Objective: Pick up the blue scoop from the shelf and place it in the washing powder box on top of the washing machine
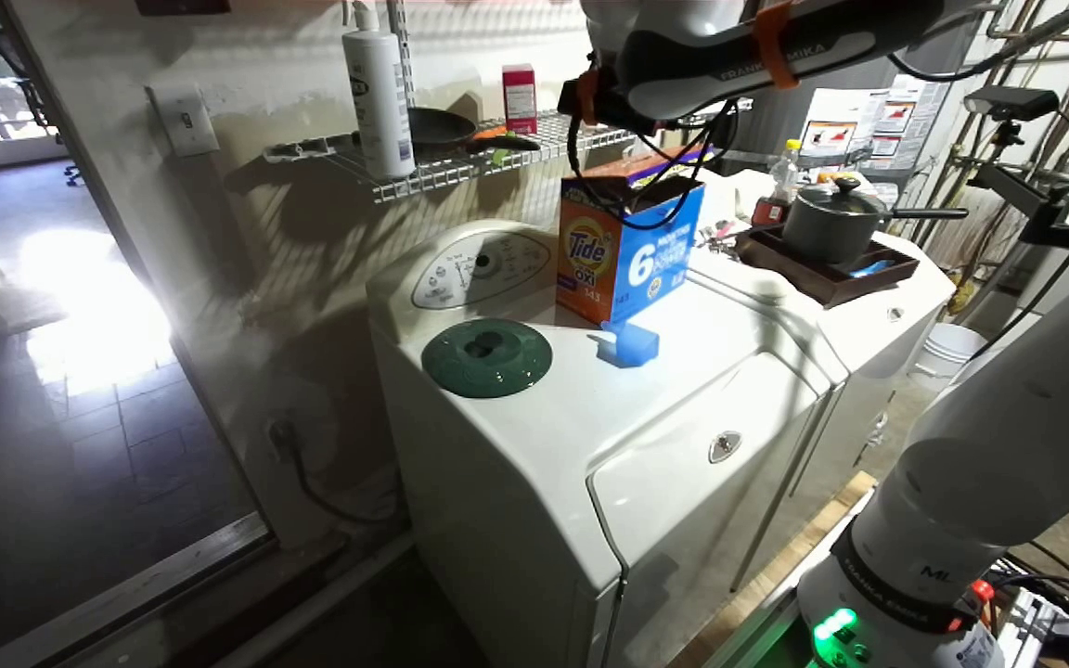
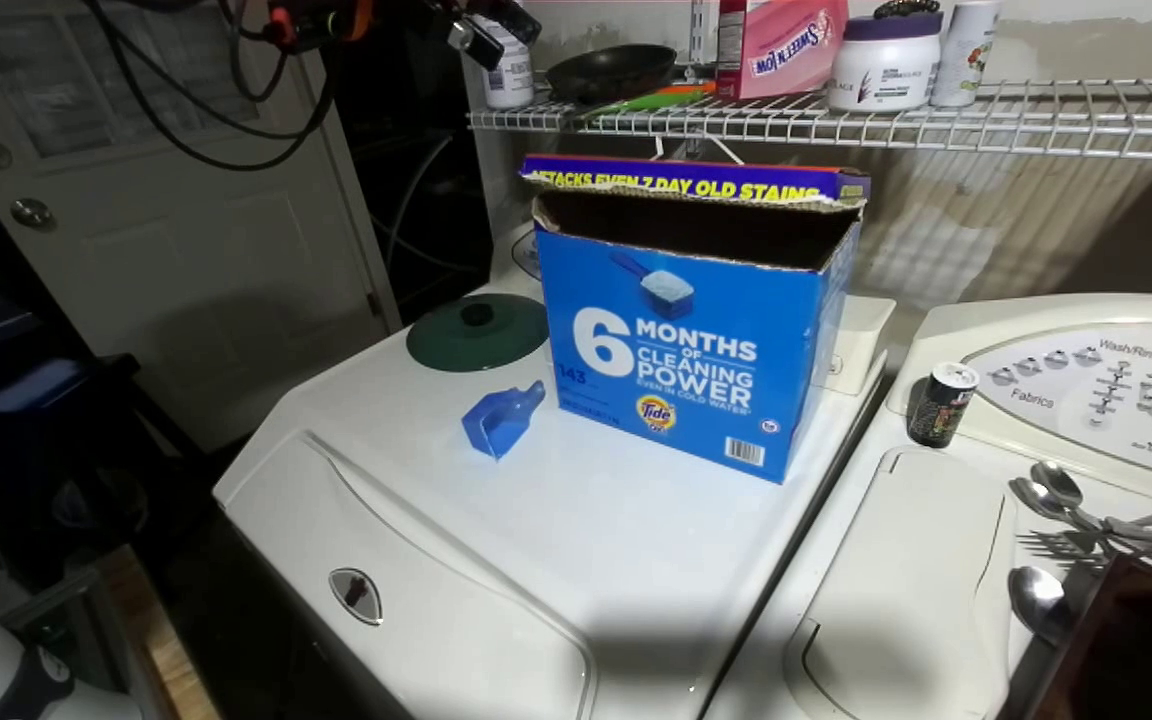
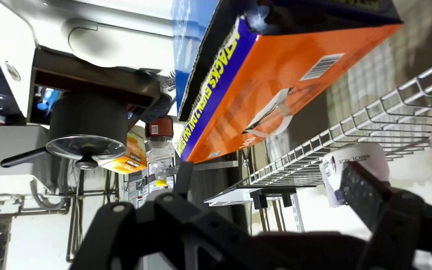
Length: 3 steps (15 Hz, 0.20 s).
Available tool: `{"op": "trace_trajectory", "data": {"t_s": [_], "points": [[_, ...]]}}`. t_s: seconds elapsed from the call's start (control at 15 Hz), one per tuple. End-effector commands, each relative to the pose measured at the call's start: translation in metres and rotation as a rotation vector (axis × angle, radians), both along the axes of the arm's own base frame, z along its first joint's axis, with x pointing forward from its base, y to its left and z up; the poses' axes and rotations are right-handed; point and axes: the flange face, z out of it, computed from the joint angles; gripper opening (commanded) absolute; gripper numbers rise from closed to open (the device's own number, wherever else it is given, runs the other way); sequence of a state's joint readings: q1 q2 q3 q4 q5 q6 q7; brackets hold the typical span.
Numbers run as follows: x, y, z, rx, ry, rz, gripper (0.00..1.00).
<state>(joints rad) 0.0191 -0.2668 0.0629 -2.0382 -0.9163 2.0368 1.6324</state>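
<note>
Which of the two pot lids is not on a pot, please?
The green lid, lying on the washing machine near the blue scoop; the clear lid sits on the dark pot.

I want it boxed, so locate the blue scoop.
In an exterior view, the blue scoop lies on the white machine, left of the washing powder box, near the green lid.

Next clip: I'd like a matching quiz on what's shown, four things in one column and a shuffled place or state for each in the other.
Things
1. blue scoop
2. frying pan
3. washing powder box
4. dark pot

Places and states
A. standing upright, top open
B. covered with a lid
C. lying on the white machine
D. up on the wire shelf

Right pairs: 1-C, 2-D, 3-A, 4-B
</note>
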Motion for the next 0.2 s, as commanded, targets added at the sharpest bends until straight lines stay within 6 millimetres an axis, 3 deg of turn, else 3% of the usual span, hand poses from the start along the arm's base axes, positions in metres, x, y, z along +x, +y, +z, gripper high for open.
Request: {"op": "trace_trajectory", "data": {"t_s": [0.0, 0.13], "points": [[0.0004, 0.0005, 0.0009, 0.003, -0.004, -0.002, 1.00], [0.0004, 0.0005, 0.0009, 0.004, -0.007, -0.003, 1.00]]}}
